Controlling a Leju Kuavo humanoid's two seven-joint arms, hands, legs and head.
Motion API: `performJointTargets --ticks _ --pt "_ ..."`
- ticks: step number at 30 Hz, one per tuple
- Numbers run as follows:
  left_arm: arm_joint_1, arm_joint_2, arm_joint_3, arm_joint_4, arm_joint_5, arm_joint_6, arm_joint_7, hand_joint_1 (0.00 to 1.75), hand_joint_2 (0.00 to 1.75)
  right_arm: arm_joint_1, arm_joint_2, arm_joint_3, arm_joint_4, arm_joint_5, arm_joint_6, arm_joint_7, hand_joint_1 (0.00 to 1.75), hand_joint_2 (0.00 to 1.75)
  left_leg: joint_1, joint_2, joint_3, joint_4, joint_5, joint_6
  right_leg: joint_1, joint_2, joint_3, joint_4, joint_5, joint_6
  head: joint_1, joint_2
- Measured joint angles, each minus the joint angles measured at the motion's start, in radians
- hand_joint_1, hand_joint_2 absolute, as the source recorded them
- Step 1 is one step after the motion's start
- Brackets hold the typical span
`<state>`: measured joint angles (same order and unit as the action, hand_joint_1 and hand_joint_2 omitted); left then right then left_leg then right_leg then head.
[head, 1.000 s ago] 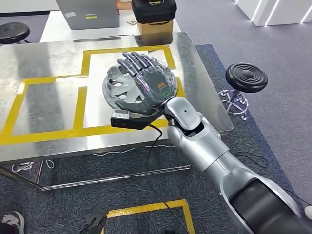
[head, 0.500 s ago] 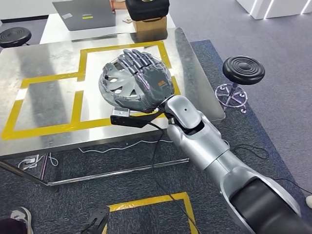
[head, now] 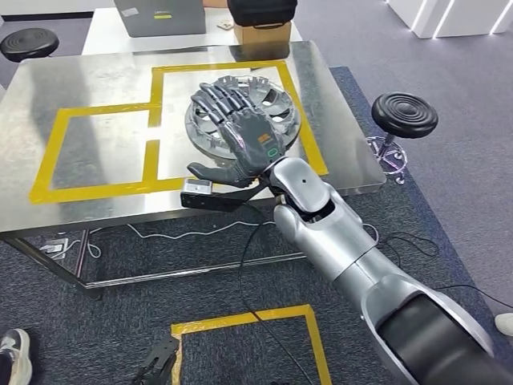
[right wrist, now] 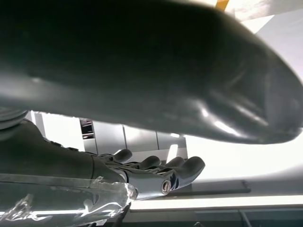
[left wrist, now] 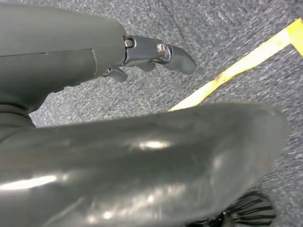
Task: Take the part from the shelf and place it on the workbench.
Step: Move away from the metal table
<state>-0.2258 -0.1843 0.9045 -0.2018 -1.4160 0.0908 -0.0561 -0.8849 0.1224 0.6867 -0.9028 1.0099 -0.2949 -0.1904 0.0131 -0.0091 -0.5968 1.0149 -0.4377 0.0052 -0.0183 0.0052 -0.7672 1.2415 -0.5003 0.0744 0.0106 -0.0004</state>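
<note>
We see the part (head: pixel 254 112) lying on the surface (head: pixel 90 88) inside the yellow tape, our right robot hand (head: pixel 242 144) spread flat above it, so lifting carelessly could drag it askew.

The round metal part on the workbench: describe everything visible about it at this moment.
The part is a round, silvery metal disc with spoke-like cutouts and a raised rim, its surface shiny. It lies flat on the steel workbench, inside the yellow-taped rectangle at the bench's right side. The right hand is stretched palm-down over its near left portion, fingers extended across the top and thumb out to the side; whether they press on it cannot be told.
</note>
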Motion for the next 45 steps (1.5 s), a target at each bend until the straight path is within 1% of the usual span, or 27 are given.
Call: performJointTargets --ticks 1,2,3,6,8,10,12,15,16,17,19,21,22,23,26,28,30,31,32,33,34,36,38,41,42,43,45 --pt "0.0 0.0 0.0 0.0 0.0 0.0 0.0 0.0 0.0 0.001 0.0 0.0 0.001 0.0 0.0 0.0 0.0 0.0 -0.003 0.0 -0.009 0.0 0.007 0.002 0.002 0.0 -0.011 0.049 -0.022 -0.002 0.0 0.0" --pt "0.001 0.0 0.0 0.0 0.0 0.0 0.0 0.0 0.0 0.002 0.0 0.0 0.002 0.0 0.0 0.0 0.0 0.0 -0.006 0.0 -0.017 0.0 0.013 0.003 0.005 0.0 -0.006 0.068 -0.026 -0.006 0.0 0.0" --pt "0.001 0.0 0.0 0.0 0.0 0.0 0.0 0.0 0.0 0.002 -0.001 0.0 0.003 0.0 0.0 0.0 0.0 0.0 -0.008 0.0 -0.025 0.001 0.02 0.004 0.008 0.0 0.02 0.046 -0.015 -0.012 0.0 0.0" --pt "0.0 0.0 0.0 0.0 0.0 0.0 0.0 0.0 0.0 -0.002 0.0 0.0 0.004 0.0 0.0 0.0 0.0 0.0 -0.013 -0.001 -0.041 0.001 0.037 -0.002 0.022 0.0 0.158 -0.142 0.03 -0.032 -0.001 0.0" --pt "0.0 -0.001 0.0 0.0 0.0 0.0 0.0 0.0 0.0 -0.005 0.0 0.0 0.004 0.0 -0.001 0.0 0.0 0.0 -0.012 0.0 -0.046 0.001 0.047 -0.013 0.029 0.001 0.194 -0.201 0.033 -0.038 0.0 0.0" --pt "0.0 -0.001 0.0 0.0 0.0 0.0 0.0 0.0 0.0 -0.005 0.0 0.0 0.004 -0.001 -0.002 0.0 0.0 0.87 -0.011 0.0 -0.048 -0.002 0.056 -0.025 0.029 0.002 0.19 -0.208 0.046 -0.046 0.004 0.0" --pt "0.0 -0.001 0.0 0.0 0.0 0.0 0.0 0.0 0.0 -0.003 0.0 0.0 0.005 -0.004 -0.009 0.001 0.0 1.75 -0.01 0.0 -0.059 0.016 0.032 -0.038 0.023 0.0 0.183 -0.219 0.063 -0.059 0.002 0.0" --pt "0.001 0.0 0.0 0.0 0.002 0.0 -0.001 0.0 0.0 0.019 -0.002 -0.007 0.013 -0.024 -0.042 0.004 0.0 1.75 -0.006 0.0 -0.114 0.171 -0.082 -0.054 0.019 -0.002 0.16 -0.224 0.087 -0.066 -0.003 0.0" --pt "0.003 0.001 0.001 0.0 0.005 0.0 -0.001 0.0 0.0 0.035 -0.005 -0.012 0.02 -0.036 -0.058 0.003 0.0 1.75 -0.004 0.001 -0.13 0.225 -0.108 -0.058 0.018 -0.002 0.149 -0.224 0.095 -0.065 -0.004 0.0" --pt "0.005 0.001 0.001 0.0 0.007 0.001 -0.003 0.0 0.0 0.055 -0.009 -0.022 0.03 -0.052 -0.077 -0.001 0.0 1.75 -0.003 0.001 -0.131 0.251 -0.113 -0.061 0.017 -0.003 0.139 -0.224 0.103 -0.064 -0.004 0.0" --pt "0.011 0.003 0.002 0.0 0.012 0.003 -0.006 0.0 0.0 0.104 -0.02 -0.052 0.06 -0.098 -0.127 -0.025 0.0 1.75 0.001 0.001 -0.083 0.206 -0.076 -0.066 0.013 -0.003 0.12 -0.223 0.118 -0.057 -0.004 0.0" --pt "0.016 0.004 0.004 0.0 0.015 0.005 -0.008 0.0 0.0 0.155 -0.033 -0.104 0.102 -0.16 -0.178 -0.062 0.0 1.75 0.007 -0.001 0.005 0.085 -0.043 -0.071 0.01 -0.003 0.104 -0.221 0.13 -0.044 -0.006 0.0" --pt "0.018 0.004 0.004 0.0 0.016 0.007 -0.01 0.0 0.0 0.181 -0.039 -0.137 0.126 -0.191 -0.198 -0.081 0.0 1.75 0.008 -0.003 0.036 0.038 -0.04 -0.068 0.011 -0.004 0.097 -0.219 0.137 -0.036 -0.006 0.0" --pt "0.021 0.005 0.004 0.0 0.017 0.008 -0.012 0.0 0.0 0.208 -0.045 -0.172 0.152 -0.225 -0.211 -0.1 0.0 1.75 0.007 -0.005 0.051 0.01 -0.044 -0.061 0.012 -0.004 0.092 -0.218 0.145 -0.029 -0.007 0.0" --pt "0.04 0.008 0.007 0.0 0.023 0.018 -0.018 0.0 0.0 0.303 -0.063 -0.295 0.258 -0.334 -0.236 -0.164 0.0 1.75 0.004 -0.007 0.046 -0.002 -0.037 -0.025 0.01 -0.006 0.088 -0.222 0.154 -0.01 -0.007 0.0" --pt "0.051 0.009 0.009 0.0 0.025 0.021 -0.021 0.0 0.0 0.364 -0.072 -0.372 0.323 -0.377 -0.244 -0.193 0.0 1.75 0.004 -0.007 0.035 -0.004 -0.023 -0.005 0.007 -0.006 0.065 -0.172 0.102 -0.001 -0.002 0.0" --pt "0.058 0.011 0.012 0.0 0.028 0.024 -0.022 0.0 0.0 0.407 -0.078 -0.431 0.377 -0.41 -0.238 -0.19 0.0 1.75 0.0 -0.006 0.016 -0.004 -0.008 0.006 0.008 -0.005 0.019 -0.046 0.013 0.002 0.004 0.0" --pt "0.062 0.011 0.013 0.0 0.03 0.025 -0.022 0.0 0.0 0.429 -0.079 -0.46 0.405 -0.431 -0.229 -0.183 0.0 1.75 -0.002 -0.005 0.006 -0.004 -0.001 0.008 0.008 -0.004 0.003 0.016 -0.019 0.002 0.005 0.0" --pt "0.066 0.011 0.015 0.0 0.032 0.027 -0.023 0.0 0.0 0.455 -0.08 -0.491 0.431 -0.454 -0.217 -0.176 0.0 1.75 -0.004 -0.004 -0.004 -0.004 0.006 0.01 0.009 -0.004 0.0 0.054 -0.033 0.0 0.006 0.0" --pt "0.071 0.011 0.019 0.0 0.034 0.029 -0.023 0.0 0.0 0.484 -0.08 -0.522 0.454 -0.476 -0.204 -0.171 0.0 1.75 -0.006 -0.004 -0.012 -0.003 0.012 0.01 0.01 -0.004 0.016 0.058 -0.027 -0.002 0.006 0.0" --pt "0.076 0.011 0.023 0.0 0.035 0.031 -0.023 0.0 0.0 0.513 -0.081 -0.553 0.473 -0.496 -0.191 -0.166 0.0 1.75 -0.006 -0.005 -0.019 -0.003 0.017 0.009 0.011 -0.004 0.053 0.024 -0.009 -0.006 0.006 0.0" --pt "0.084 0.011 0.028 0.0 0.036 0.034 -0.024 0.0 0.0 0.557 -0.081 -0.609 0.508 -0.526 -0.16 -0.149 0.0 1.75 -0.007 -0.006 -0.029 -0.002 0.027 0.003 0.016 -0.004 0.158 -0.104 0.018 -0.015 0.006 0.0" --pt "0.087 0.011 0.03 0.0 0.037 0.035 -0.025 0.0 0.0 0.592 -0.081 -0.657 0.542 -0.541 -0.129 -0.117 0.0 1.75 -0.009 -0.005 -0.035 -0.002 0.038 -0.007 0.021 -0.004 0.224 -0.199 0.017 -0.023 0.006 0.0" --pt "0.091 0.01 0.03 0.0 0.037 0.036 -0.026 0.0 0.0 0.656 -0.081 -0.709 0.589 -0.557 -0.077 -0.062 0.0 0.44 -0.007 -0.004 -0.037 -0.003 0.048 -0.026 0.024 -0.007 0.224 -0.224 0.022 -0.039 0.008 0.0" --pt "0.093 0.011 0.031 0.0 0.036 0.036 -0.026 0.0 0.0 0.677 -0.08 -0.722 0.6 -0.562 -0.062 -0.047 0.0 0.0 -0.007 -0.003 -0.042 0.004 0.036 -0.032 0.022 -0.008 0.221 -0.227 0.03 -0.046 0.007 0.0" --pt "0.096 0.011 0.031 0.0 0.036 0.036 -0.026 0.0 0.0 0.695 -0.079 -0.734 0.61 -0.566 -0.046 -0.031 0.0 0.0 -0.006 -0.003 -0.052 0.03 0.006 -0.037 0.02 -0.009 0.215 -0.231 0.039 -0.054 0.006 0.0" --pt "0.098 0.011 0.031 0.0 0.035 0.035 -0.026 0.0 0.0 0.724 -0.075 -0.754 0.627 -0.577 -0.007 0.01 0.0 0.0 -0.005 -0.002 -0.087 0.133 -0.084 -0.047 0.018 -0.009 0.197 -0.233 0.056 -0.062 0.001 0.0"
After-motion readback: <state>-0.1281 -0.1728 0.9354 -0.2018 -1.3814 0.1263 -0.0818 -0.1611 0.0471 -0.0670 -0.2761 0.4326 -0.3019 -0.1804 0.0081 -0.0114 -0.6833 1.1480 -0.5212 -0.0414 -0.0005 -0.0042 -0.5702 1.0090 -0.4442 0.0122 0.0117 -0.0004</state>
